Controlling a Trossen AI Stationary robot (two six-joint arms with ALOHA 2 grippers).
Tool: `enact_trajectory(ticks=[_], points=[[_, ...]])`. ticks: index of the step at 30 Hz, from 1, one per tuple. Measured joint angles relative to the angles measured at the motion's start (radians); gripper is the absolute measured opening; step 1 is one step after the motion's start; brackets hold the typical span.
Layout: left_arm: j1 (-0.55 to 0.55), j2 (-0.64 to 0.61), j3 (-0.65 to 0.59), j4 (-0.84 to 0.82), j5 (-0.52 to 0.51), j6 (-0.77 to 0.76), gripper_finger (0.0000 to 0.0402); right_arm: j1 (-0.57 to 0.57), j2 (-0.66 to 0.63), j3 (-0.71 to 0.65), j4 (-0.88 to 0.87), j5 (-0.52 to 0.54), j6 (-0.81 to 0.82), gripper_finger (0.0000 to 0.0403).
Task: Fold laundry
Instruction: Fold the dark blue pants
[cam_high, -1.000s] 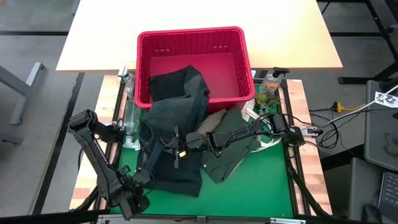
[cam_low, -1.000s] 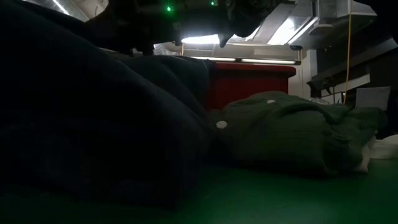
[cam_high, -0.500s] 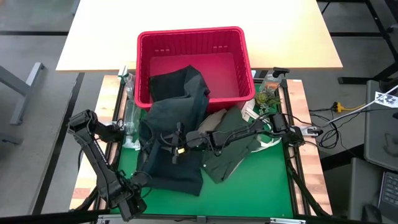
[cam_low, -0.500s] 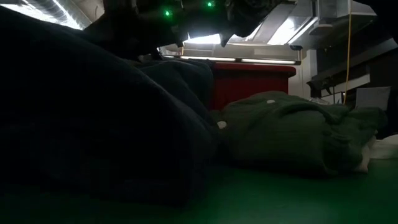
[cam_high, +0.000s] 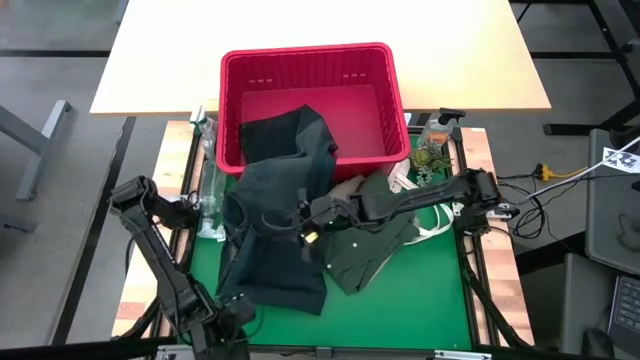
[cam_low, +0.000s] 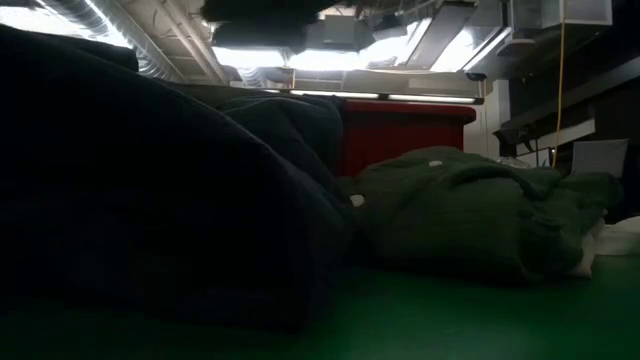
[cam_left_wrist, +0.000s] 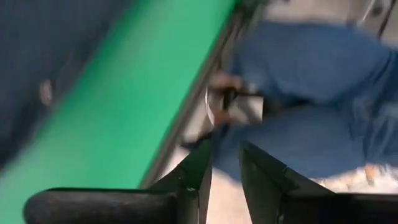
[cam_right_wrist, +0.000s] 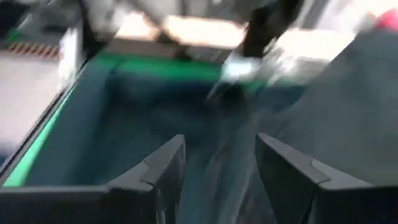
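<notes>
Laundry is only half sorted at this point: we see the dark jeans (cam_high: 272, 215) draped from the red basket (cam_high: 310, 62) down over the left half of the green mat (cam_high: 420, 290), with the olive shirt (cam_high: 372, 245) crumpled just beside them on the right and a tan piece (cam_high: 345, 188) peeking out between the two. Nothing is folded yet, so we judge the step in hand to be spreading the jeans flat.

Our right gripper (cam_high: 303, 228) hovers over the middle of the jeans, its fingers (cam_right_wrist: 163, 169) well apart and empty, as the right wrist view shows. Our left gripper (cam_high: 232, 312) sits at the near left corner of the mat, by the jeans' lower hem; its fingers (cam_left_wrist: 200, 177) stand only a little apart, with nothing between them.

Next we would need a fresh hold: each gripper pinching one edge or corner of the jeans, then pulling them clear of the basket and the shirt so they lie smooth.

Compared with a second ago, the right arm has swung a little toward the shirt and lifted, leaving only a dark shape at the top edge of the low view. The left gripper has slid nearer the table's front edge. The clothes themselves lie much as they did.
</notes>
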Motion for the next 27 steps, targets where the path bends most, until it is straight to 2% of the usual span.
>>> enact_trajectory(ticks=[3,6,8,14,20,25,27], points=[[0.037,0.0,0.0,0.003,-0.1,0.068,0.0068,0.035,-0.022,0.0,-0.126,-0.085,0.002,0.0195],[0.083,-0.001,0.0,-0.022,-0.167,0.126,0.0064,0.095,-0.023,-0.003,-0.188,-0.102,0.002,0.0195],[0.118,-0.003,0.0,-0.05,-0.177,0.162,0.0061,0.136,-0.024,-0.02,-0.192,-0.079,0.002,0.0195],[0.221,-0.05,0.0,-0.18,-0.191,0.269,0.0053,0.217,-0.023,-0.064,-0.213,0.097,0.001,0.0195],[0.311,-0.13,0.001,-0.357,-0.2,0.39,0.0041,0.22,-0.025,-0.064,-0.292,0.098,0.0,0.0195],[0.35,-0.154,-0.044,-0.512,-0.204,0.355,0.0035,0.204,-0.03,-0.064,-0.341,0.126,-0.011,0.0195],[0.363,-0.154,-0.081,-0.536,-0.202,0.331,0.0035,0.192,-0.02,-0.073,-0.296,0.127,-0.013,0.0195]])
